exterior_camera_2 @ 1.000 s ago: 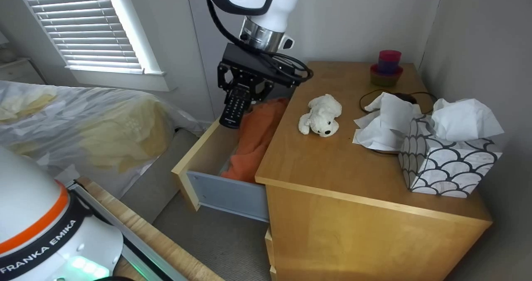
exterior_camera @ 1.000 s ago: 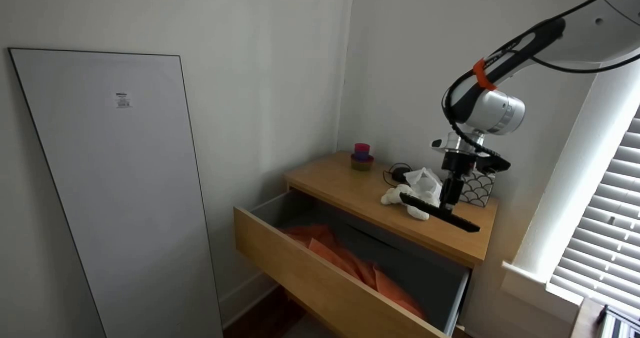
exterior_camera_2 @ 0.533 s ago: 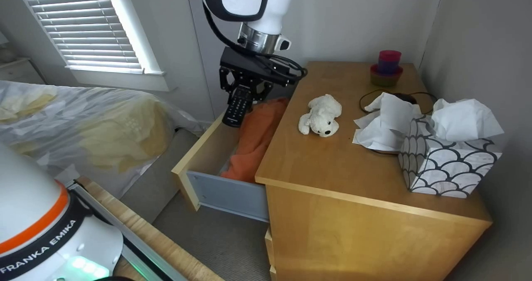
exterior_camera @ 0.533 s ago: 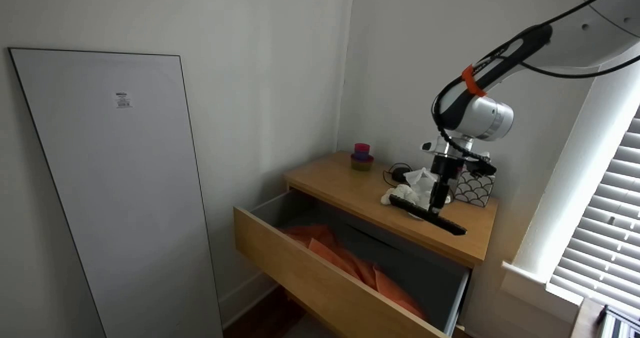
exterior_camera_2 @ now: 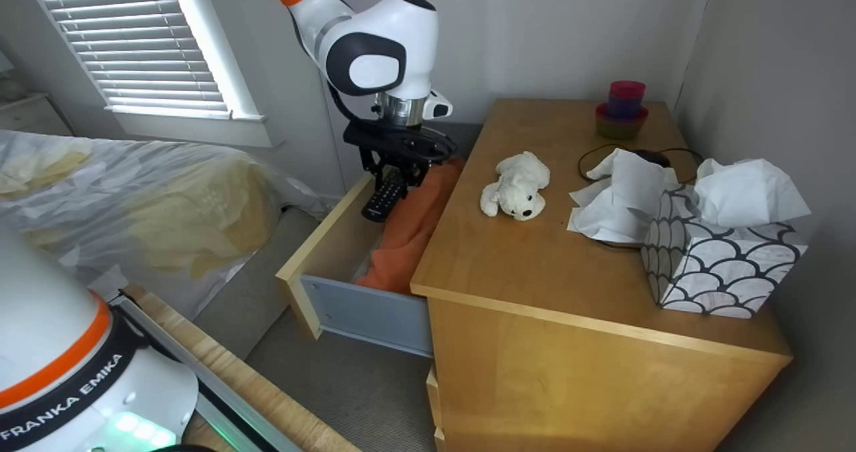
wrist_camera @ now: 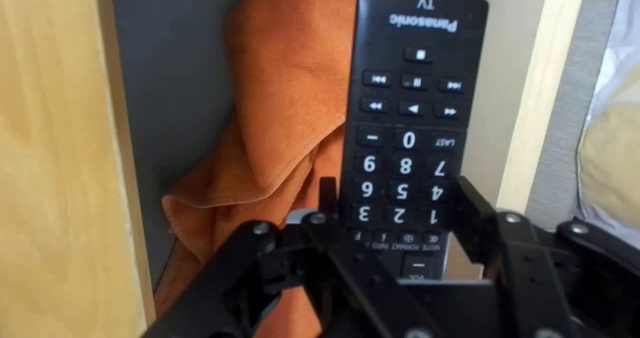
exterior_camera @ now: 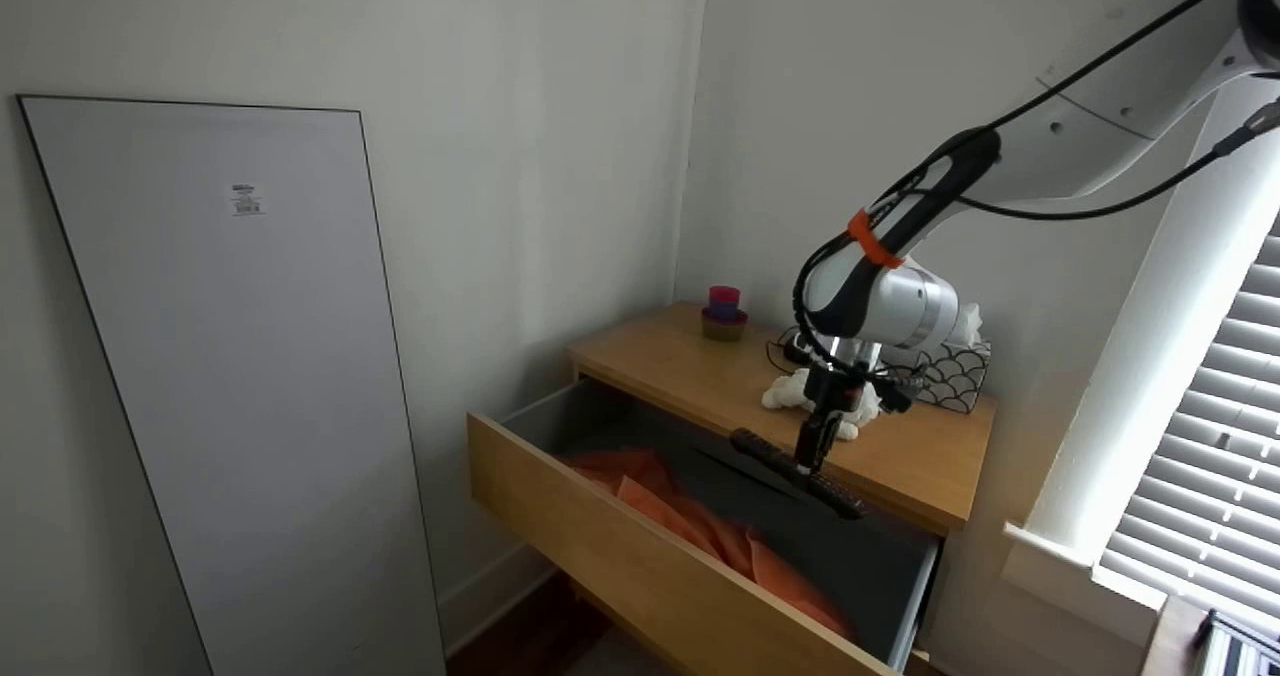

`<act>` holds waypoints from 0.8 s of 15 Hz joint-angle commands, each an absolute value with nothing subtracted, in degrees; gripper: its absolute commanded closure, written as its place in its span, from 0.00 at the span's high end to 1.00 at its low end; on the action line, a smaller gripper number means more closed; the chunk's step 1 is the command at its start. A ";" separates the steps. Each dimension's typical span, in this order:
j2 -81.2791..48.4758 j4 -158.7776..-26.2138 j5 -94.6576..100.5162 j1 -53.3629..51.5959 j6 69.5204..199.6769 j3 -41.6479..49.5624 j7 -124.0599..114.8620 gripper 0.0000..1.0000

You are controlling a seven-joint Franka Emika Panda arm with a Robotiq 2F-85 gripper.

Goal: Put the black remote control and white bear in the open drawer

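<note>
Remote control (wrist_camera: 412, 93), black, I hold pinched in my claw (wrist_camera: 397, 198) over the open drawer (exterior_camera: 640, 576) and its orange cloth (wrist_camera: 290, 78); the white bear (exterior_camera_2: 520, 181) lies on the worktop (exterior_camera_2: 481, 265) near white tissue (exterior_camera_2: 625, 201).

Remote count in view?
1: the black Panasonic remote, held by the gripper over the open drawer. Others could be hidden under the orange cloth.
</note>
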State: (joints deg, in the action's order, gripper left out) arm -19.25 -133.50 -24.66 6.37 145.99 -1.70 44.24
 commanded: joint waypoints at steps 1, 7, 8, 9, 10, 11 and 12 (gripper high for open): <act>-26.00 -130.56 -23.62 6.01 152.64 -3.82 36.06 0.31; -35.37 -125.67 -13.31 4.57 157.87 -4.56 24.08 0.31; -36.59 -124.76 -10.98 3.73 157.69 -3.97 22.15 0.31; -37.91 -123.71 -8.86 3.04 157.12 -3.58 20.47 0.31; -39.19 -122.69 -6.47 1.89 157.03 -2.65 18.62 0.31; -40.23 -121.72 -4.91 1.46 156.36 -2.44 17.30 0.31; -41.31 -120.72 -3.54 1.05 156.01 -2.24 16.05 0.31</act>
